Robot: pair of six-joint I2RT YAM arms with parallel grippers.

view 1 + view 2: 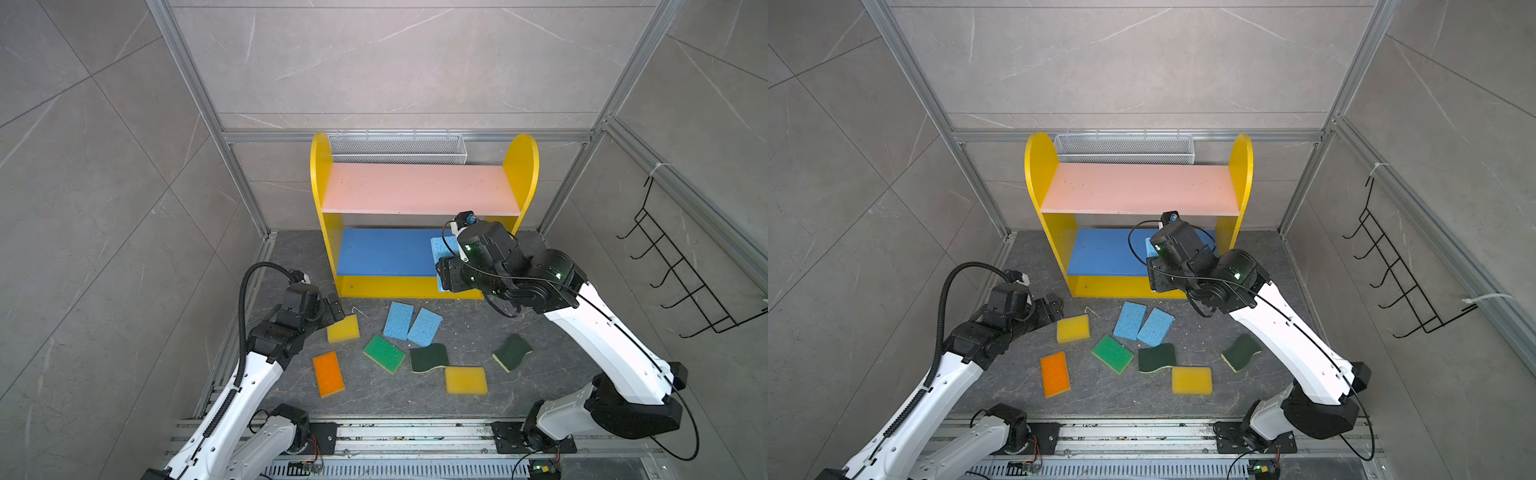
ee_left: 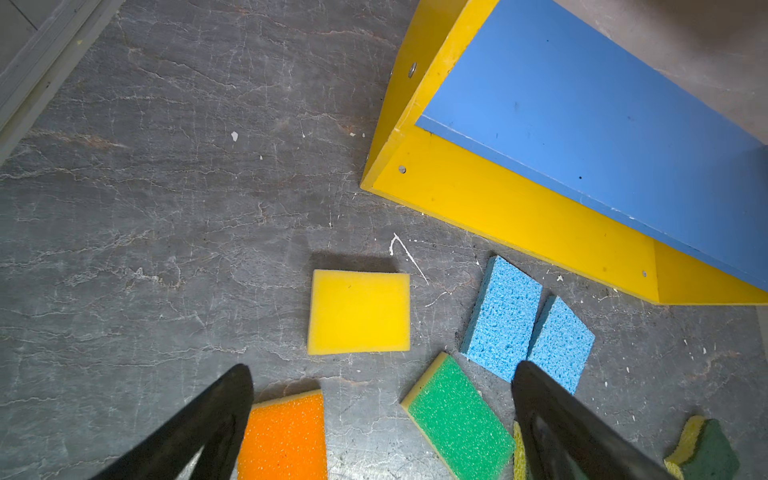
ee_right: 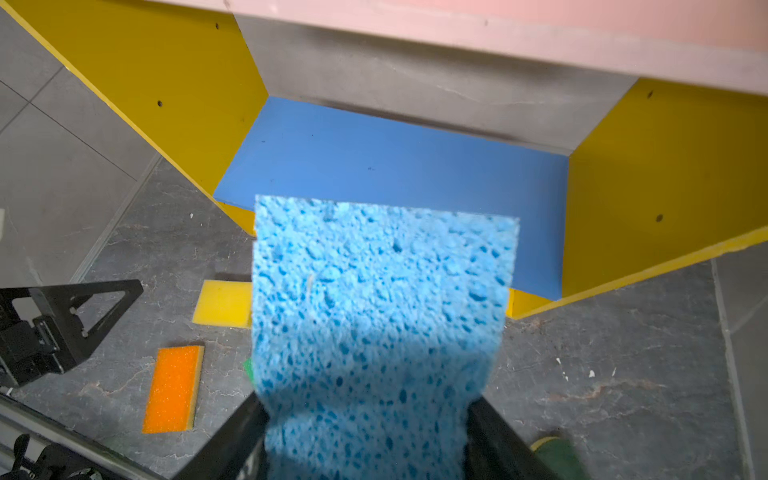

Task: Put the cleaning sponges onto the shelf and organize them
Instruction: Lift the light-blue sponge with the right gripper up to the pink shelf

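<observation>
Sponge (image 3: 382,316), light blue, is sitting clenched in my right claw (image 3: 368,409), its long axis pointing straight ahead into the shelf (image 1: 322,187). Its far end is reaching about over the front edge of the blue board (image 3: 395,166), near that board's right end, below the pink board (image 3: 540,25). Going forward and down is looking like the coming move. Eight other sponges (image 1: 383,353) are lying on the table (image 1: 465,328). My left claw (image 2: 384,368) is hovering wide open and empty, nearest the yellow sponge (image 2: 359,311).
</observation>
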